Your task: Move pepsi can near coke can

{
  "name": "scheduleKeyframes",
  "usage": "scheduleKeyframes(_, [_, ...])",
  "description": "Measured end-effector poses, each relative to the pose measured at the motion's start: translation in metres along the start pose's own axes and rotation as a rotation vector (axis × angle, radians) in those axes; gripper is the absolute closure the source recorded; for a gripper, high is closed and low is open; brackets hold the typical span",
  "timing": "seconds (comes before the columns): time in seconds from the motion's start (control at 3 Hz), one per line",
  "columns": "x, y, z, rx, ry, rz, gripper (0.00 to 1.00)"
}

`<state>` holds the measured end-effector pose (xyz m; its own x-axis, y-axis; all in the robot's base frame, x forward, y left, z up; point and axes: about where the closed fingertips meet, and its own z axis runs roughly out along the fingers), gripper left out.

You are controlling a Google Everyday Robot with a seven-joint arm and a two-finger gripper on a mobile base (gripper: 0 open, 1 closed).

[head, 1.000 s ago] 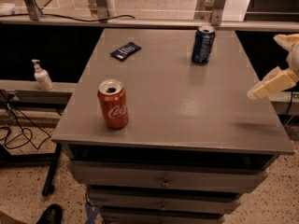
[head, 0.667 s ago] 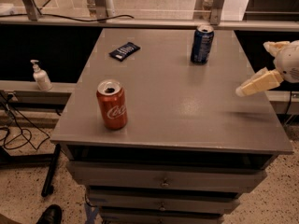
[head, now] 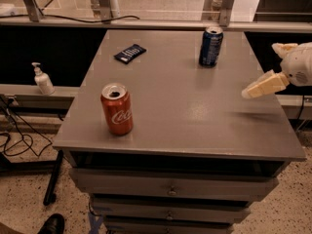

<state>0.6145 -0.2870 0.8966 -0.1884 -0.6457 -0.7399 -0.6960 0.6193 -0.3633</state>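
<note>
The pepsi can (head: 210,46), dark blue with a silver top, stands upright at the far right of the grey table top (head: 185,106). The coke can (head: 117,109), red with white script, stands upright near the front left. My gripper (head: 262,70) hangs over the table's right edge, in front of and to the right of the pepsi can and apart from it. Its cream fingers (head: 263,85) are spread open and hold nothing.
A flat dark blue snack packet (head: 130,53) lies at the far left of the table. Drawers (head: 170,189) sit under the top. A soap dispenser (head: 43,80) stands on a ledge to the left. Cables lie on the floor at the left, and a railing runs behind the table.
My gripper has moved left from the right edge of the view, over the table's right side and closer to the pepsi can. The cans and the packet have not moved.
</note>
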Motion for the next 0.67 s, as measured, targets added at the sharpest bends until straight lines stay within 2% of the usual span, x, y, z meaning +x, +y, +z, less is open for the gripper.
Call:
scheduleKeyframes(0.33, [-0.004,-0.021,0.029,0.047,-0.09,0.025,0.0])
scheduleKeyframes(0.67, [-0.002,-0.051,0.059,0.099,-0.172,0.088,0.0])
